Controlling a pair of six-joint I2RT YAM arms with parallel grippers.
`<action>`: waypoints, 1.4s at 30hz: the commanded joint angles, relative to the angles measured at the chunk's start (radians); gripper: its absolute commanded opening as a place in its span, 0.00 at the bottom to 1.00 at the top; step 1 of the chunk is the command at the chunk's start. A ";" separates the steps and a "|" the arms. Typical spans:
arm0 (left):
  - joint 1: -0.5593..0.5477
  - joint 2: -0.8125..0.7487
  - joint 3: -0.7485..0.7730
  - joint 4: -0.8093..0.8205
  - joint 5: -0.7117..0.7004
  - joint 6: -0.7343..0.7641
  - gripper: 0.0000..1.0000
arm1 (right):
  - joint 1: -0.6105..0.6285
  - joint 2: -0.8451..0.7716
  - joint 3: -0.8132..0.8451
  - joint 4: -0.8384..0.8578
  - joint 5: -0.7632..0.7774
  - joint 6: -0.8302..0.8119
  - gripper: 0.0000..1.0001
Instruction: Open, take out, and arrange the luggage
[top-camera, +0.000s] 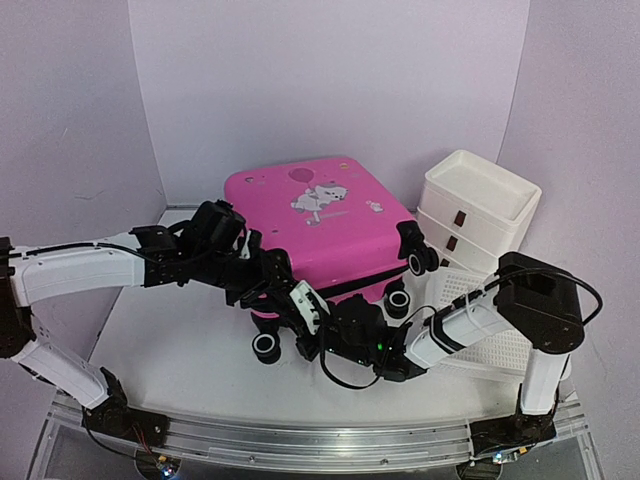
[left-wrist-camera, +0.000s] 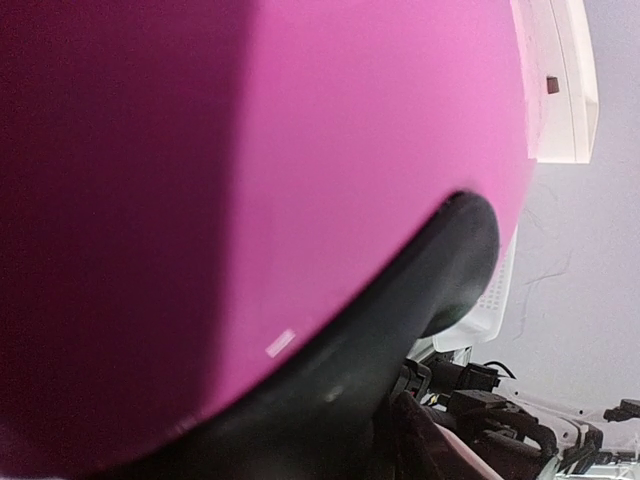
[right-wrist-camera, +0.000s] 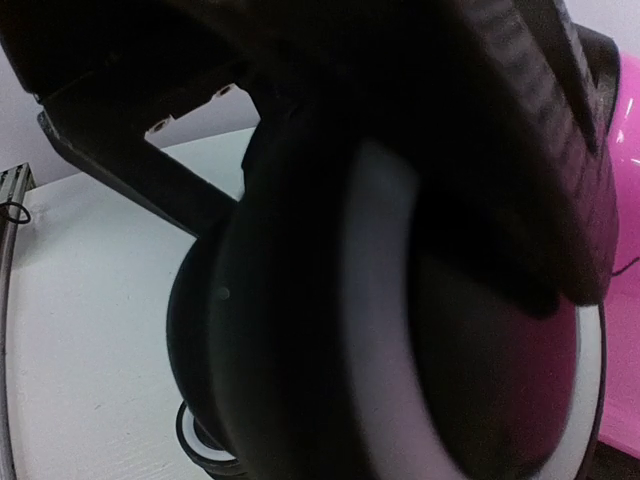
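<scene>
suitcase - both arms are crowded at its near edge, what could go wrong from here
1. The left gripper and right gripper sit very close together at the near edge of the suitcase, so they could collide.
2. A wheel fills the right wrist view, so that gripper may snag on it instead of opening the case.
3. A hard push could slide the case into the drawer stack close beside it.

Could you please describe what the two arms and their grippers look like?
The left arm and right arm both have white tubular links joined by blocky black joint housings. Thin black cables run alongside, one cable looping over the right arm's upper joint. A small green light glows near the right wrist. The right gripper looks black with a white panel.
</scene>
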 joint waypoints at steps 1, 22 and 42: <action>-0.058 0.075 0.093 0.323 -0.040 0.172 0.16 | 0.052 -0.052 -0.046 0.136 -0.088 0.018 0.00; 0.038 -0.255 -0.036 -0.040 -0.088 0.407 0.84 | 0.054 -0.069 -0.048 0.076 -0.067 0.060 0.00; 0.594 -0.060 -0.258 0.341 0.444 0.358 0.73 | 0.144 -0.027 0.063 -0.072 0.064 0.018 0.00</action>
